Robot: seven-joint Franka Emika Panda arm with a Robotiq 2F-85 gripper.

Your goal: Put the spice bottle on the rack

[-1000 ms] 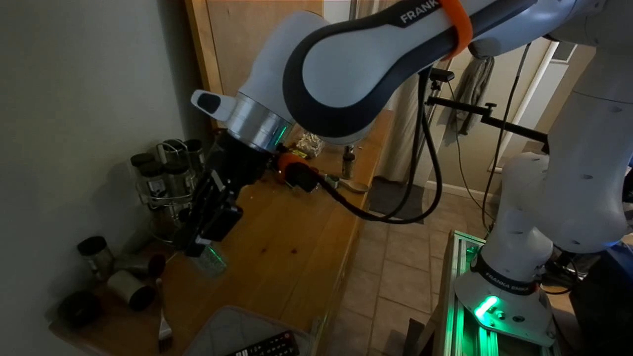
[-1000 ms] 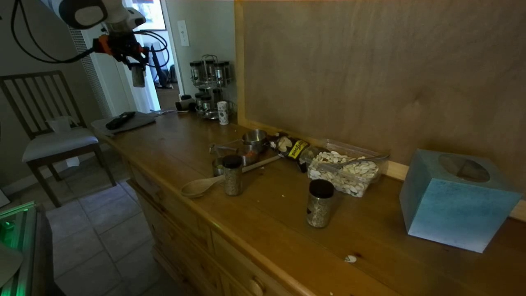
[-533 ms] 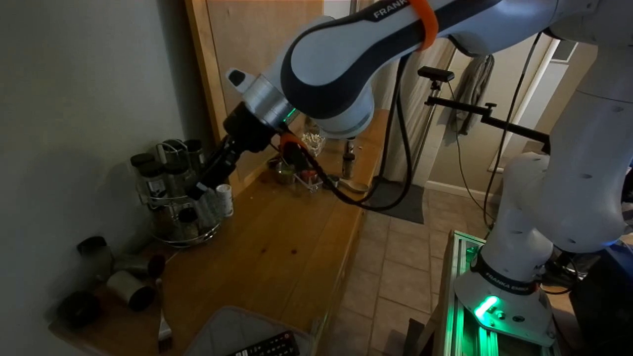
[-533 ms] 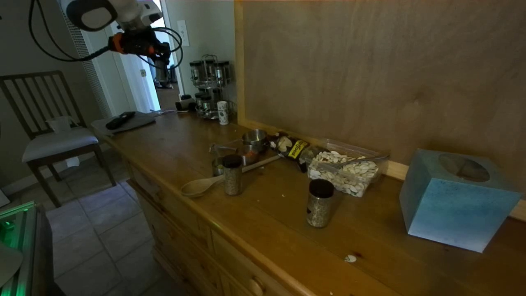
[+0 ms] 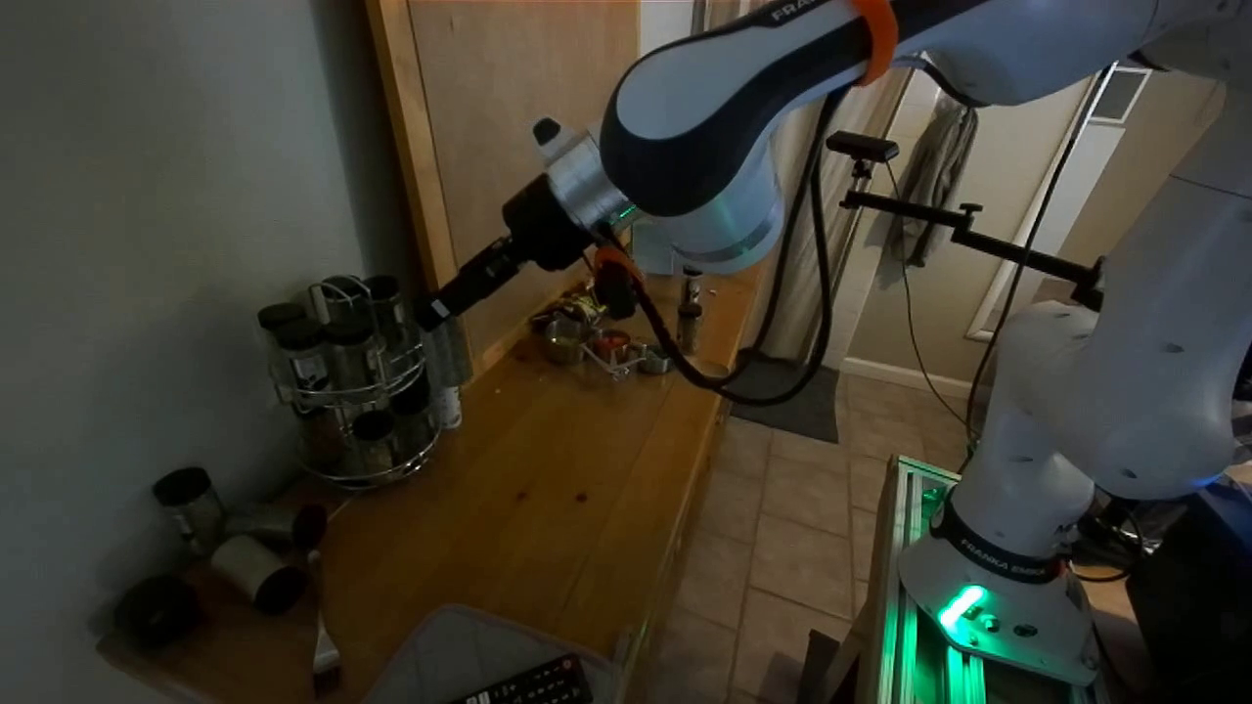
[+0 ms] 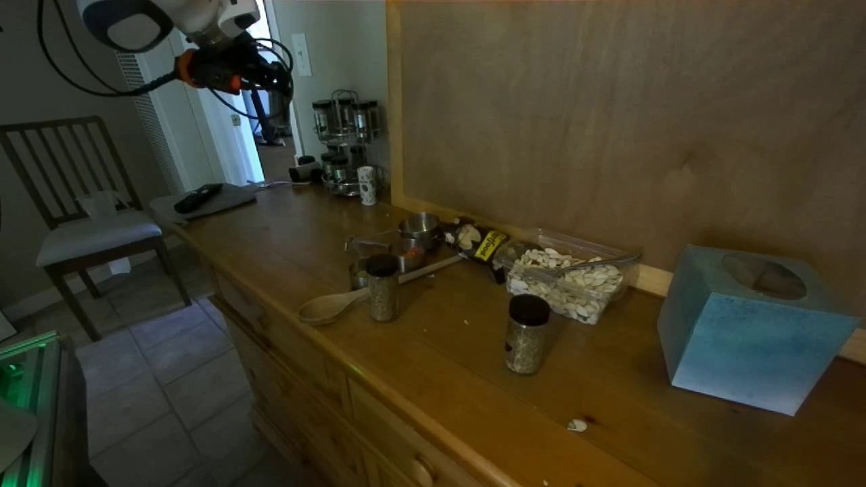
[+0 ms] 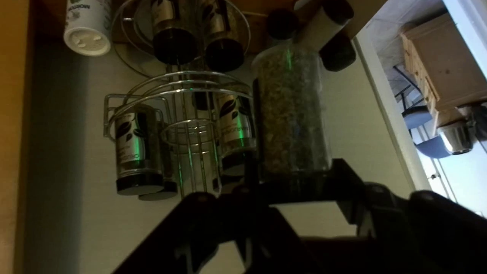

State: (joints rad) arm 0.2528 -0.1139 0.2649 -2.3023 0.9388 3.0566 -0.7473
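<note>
The spice bottle point(image 7: 291, 110), clear glass with dried herbs, hangs upright from my gripper point(image 7: 295, 186), which is shut on its black lid. In an exterior view the gripper point(image 5: 430, 311) holds the bottle point(image 5: 450, 354) beside the rack's upper tier. The wire rack point(image 5: 367, 394) carries dark-lidded jars on two tiers and also stands at the back in an exterior view point(image 6: 348, 140). In the wrist view, which is upside down, the rack point(image 7: 186, 122) is left of the bottle. An unfilled place shows between two upper-tier jars. In an exterior view the gripper point(image 6: 281, 91) is dark and the bottle is hard to make out.
A white shaker point(image 6: 367, 186) stands against the rack's base. Fallen jars point(image 5: 259, 572) and a fork point(image 5: 326, 626) lie near the wall. Two more spice bottles point(image 6: 383, 287), measuring cups point(image 6: 419, 230), a seed box point(image 6: 568, 284) and a tissue box point(image 6: 751, 331) stand along the dresser.
My gripper has carried the bottle up from low in front of the rack to beside its upper tier. In the exterior views it has moved up and to the right.
</note>
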